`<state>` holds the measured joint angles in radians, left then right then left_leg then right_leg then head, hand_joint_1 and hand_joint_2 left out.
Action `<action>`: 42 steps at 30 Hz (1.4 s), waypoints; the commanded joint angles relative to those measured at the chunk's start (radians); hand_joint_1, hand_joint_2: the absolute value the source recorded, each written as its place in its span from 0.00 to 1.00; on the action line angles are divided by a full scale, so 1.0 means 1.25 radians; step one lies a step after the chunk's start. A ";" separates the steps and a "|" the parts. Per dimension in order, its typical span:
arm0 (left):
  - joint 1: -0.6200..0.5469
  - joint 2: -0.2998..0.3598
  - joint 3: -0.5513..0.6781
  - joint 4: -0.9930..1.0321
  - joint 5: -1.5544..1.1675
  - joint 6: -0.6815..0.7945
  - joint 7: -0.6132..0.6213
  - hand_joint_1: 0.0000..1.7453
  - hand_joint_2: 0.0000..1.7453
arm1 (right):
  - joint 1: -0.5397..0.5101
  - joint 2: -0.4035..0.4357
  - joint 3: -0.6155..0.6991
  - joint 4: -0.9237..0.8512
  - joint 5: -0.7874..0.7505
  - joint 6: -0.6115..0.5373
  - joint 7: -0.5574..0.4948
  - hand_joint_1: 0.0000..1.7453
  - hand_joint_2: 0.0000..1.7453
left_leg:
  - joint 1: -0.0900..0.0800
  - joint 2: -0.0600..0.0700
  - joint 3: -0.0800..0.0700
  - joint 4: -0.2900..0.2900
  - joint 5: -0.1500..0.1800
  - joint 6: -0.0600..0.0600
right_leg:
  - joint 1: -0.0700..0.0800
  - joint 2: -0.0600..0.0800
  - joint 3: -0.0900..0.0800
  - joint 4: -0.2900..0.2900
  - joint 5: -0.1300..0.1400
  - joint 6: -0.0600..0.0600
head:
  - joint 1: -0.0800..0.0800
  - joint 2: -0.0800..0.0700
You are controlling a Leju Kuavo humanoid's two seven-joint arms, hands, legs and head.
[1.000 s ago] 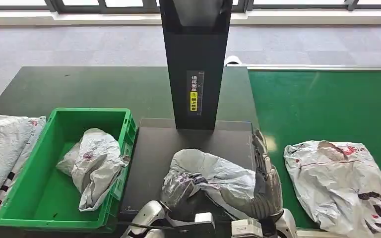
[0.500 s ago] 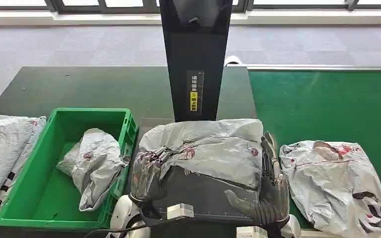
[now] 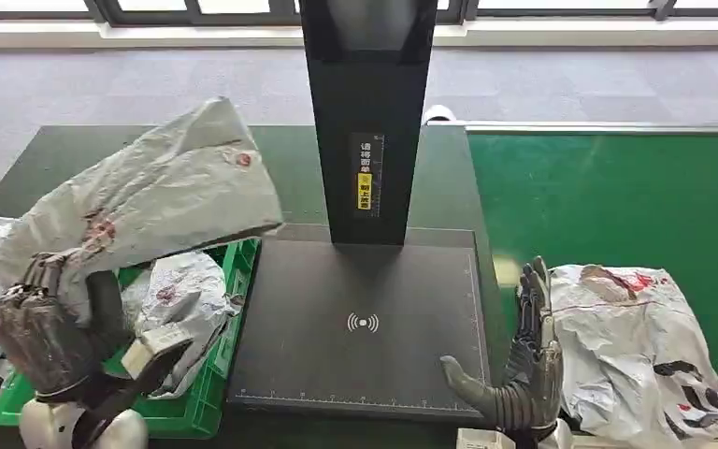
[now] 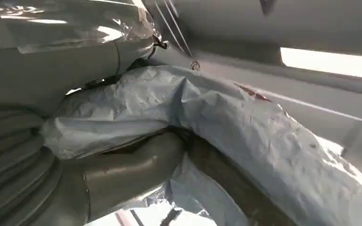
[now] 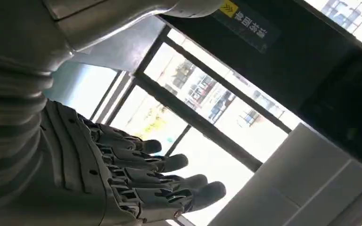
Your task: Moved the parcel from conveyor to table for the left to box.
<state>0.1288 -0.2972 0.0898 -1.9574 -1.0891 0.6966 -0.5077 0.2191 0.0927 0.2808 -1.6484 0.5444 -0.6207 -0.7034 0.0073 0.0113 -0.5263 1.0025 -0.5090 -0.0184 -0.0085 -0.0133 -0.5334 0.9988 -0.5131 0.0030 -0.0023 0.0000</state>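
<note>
Left hand [image 3: 42, 332] grips the parcel [image 3: 150, 201] by one end, up in the air over the green box [image 3: 201, 398]. Its long side slants up and away to the right. Right hand [image 3: 522, 379] is empty, fingers apart, beside the pad [image 3: 365, 323].

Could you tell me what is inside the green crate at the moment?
One crumpled grey parcel lies inside the green crate. The left hand holds a second parcel above it, which covers most of the crate's floor and far side, so anything else there is hidden.
</note>
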 commanded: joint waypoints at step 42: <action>0.050 -0.042 0.119 0.068 0.157 0.001 0.022 0.00 0.00 | 0.113 -0.023 -0.075 -0.082 -0.010 -0.046 0.005 0.00 1.00 | -0.001 -0.001 -0.001 0.000 0.000 0.001 | -0.001 0.000 0.000 0.000 0.001 0.000 | 0.000 0.000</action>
<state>0.1651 -0.3117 0.2239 -1.8284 -0.9857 0.6970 -0.4189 0.3240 0.0675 0.2613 -1.7258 0.5238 -0.6504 -0.6973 0.0070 0.0105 -0.5261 1.0027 -0.5092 -0.0183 -0.0090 -0.0139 -0.5327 0.9981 -0.5131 0.0032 -0.0019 0.0000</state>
